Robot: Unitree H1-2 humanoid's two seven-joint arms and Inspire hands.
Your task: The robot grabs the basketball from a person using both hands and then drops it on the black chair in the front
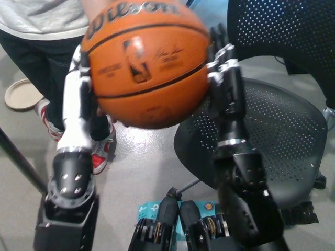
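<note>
The orange Wilson basketball point(147, 63) is high in the head view, squeezed between my two hands. My white left hand point(79, 97) presses flat on its left side. My black right hand point(226, 83) presses on its right side, fingers pointing up. The ball hangs above the floor at the left edge of the black mesh chair point(272, 130), whose seat spreads to the right. A person point(42, 31) in a grey shirt and dark trousers stands behind the ball; whether their hand still touches it is hidden by the ball.
A round beige disc point(21, 94) lies on the floor at the left. The person's red and white shoes point(99, 151) stand under the ball. The chair's backrest point(293, 36) rises at the upper right. A dark bar point(21, 162) slants across the lower left.
</note>
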